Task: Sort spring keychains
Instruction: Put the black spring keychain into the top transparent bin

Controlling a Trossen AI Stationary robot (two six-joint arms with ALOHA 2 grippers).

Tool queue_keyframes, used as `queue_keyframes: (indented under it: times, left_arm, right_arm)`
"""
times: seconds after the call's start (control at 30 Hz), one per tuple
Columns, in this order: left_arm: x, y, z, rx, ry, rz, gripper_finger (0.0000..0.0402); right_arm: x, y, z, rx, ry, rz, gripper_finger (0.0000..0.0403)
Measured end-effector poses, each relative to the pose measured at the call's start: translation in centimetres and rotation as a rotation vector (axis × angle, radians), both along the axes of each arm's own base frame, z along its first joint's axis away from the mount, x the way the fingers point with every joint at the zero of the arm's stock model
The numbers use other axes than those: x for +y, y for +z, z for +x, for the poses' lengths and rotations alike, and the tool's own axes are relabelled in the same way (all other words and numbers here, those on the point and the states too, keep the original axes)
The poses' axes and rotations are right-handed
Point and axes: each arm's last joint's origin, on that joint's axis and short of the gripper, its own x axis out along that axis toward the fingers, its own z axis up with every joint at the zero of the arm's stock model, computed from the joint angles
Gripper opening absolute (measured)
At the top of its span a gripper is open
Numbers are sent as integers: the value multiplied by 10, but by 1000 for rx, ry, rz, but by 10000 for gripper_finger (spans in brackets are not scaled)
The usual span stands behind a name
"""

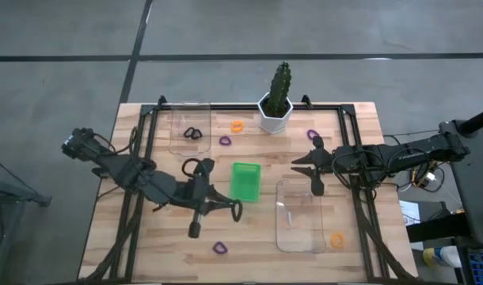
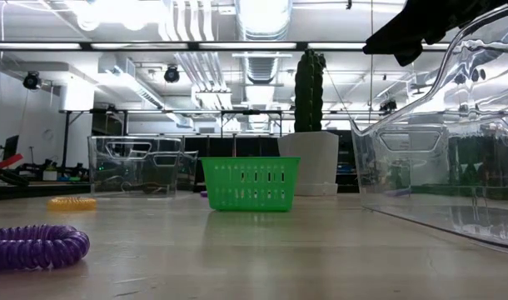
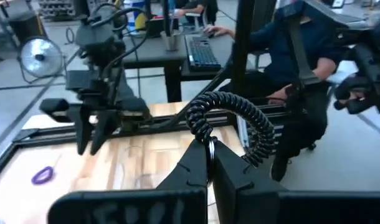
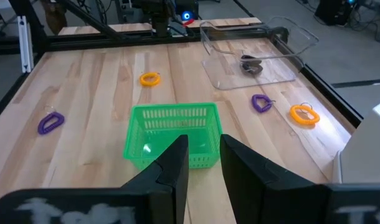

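left pincer (image 3: 209, 163) clenched on black spring keychain (image 3: 230, 121), beside green tray (image 1: 245, 180). right pincer (image 4: 204, 155) slightly parted, grasping nothing, above bench (image 1: 360, 127).

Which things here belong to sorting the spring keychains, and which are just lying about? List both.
Job:
- black coiled spring keychain, clamped in the left gripper
- loose orange spring keychains and purple spring keychains on the wooden table
- probably as bins: small green plastic basket, two clear plastic trays
- open right gripper, waiting over the table

Lying about:
- green cactus in a white pot
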Motion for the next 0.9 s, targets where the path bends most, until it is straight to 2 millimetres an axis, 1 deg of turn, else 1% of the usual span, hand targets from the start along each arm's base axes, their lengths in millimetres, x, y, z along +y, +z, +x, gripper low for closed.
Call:
queue_keyframes:
  times: [0.07,0.17,0.23,0.37,0.47,0.53,0.7,0.8,0.9]
  left_arm:
    - [7,-2,2,20,61,5,1]
    - [28,-14,5,121,286,23,1]
    - [49,-27,4,243,455,20,1]
    - [98,-52,-7,492,769,-73,0]
    - [132,-65,-14,629,927,-93,0]
    - [154,-72,-16,679,988,-114,0]
    - [213,-94,-23,787,1043,-183,0]
    - [248,-109,-36,833,1080,-273,0]
    - [278,-127,-51,853,1073,-418,0]
  right_arm:
    - [0,0,0,0,0,0,86]
    - [0,0,0,0,0,0,86]
    - [0,0,0,0,0,0,86]
    - [0,0,0,1,2,-5,86]
    - [0,0,0,1,2,-6,86]
    - [0,0,0,1,2,-6,86]
    - [0,0,0,0,-1,-3,86]
    - [0,0,0,0,-2,-1,86]
    - [0,0,0,0,-2,-1,86]
